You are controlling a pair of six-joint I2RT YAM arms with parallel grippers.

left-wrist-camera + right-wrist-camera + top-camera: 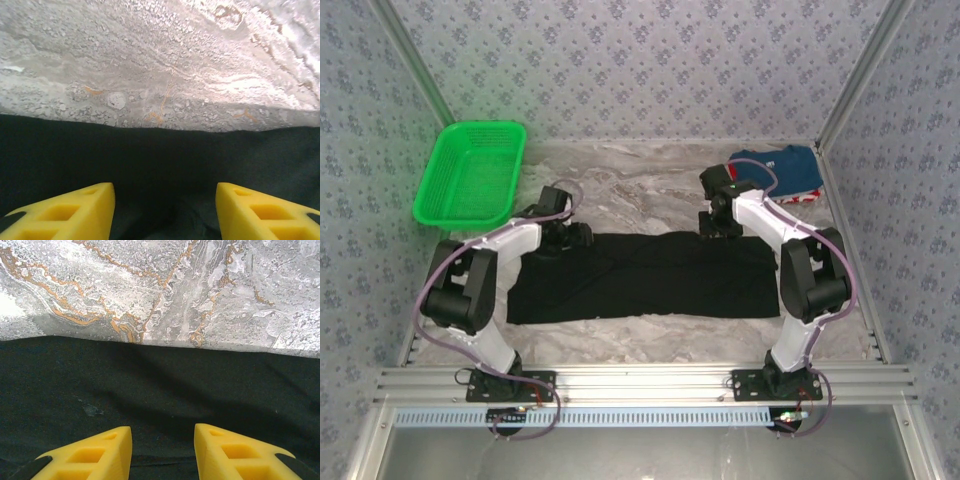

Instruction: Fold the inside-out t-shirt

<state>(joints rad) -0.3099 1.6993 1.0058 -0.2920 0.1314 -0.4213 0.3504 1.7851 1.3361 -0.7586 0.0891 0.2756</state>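
Marble-pattern table (650,190) carries everything. Inside-out t-shirt (650,280): black, laid flat as a wide band across the table's middle, between the 2 arms, long edges running left to right. Its far edge reads as a straight line in both wrist views. Green basket (470,175) sits far left, close to the t-shirt's far left corner. Folded blue shirt (778,170) with red trim lies far right, near the right arm. Left gripper (563,236) is at the t-shirt's far edge, left end; jaws wide apart, black fabric beneath them. Right gripper (720,225) is at the far edge, right of centre; jaws apart over the fabric, with a narrower gap.
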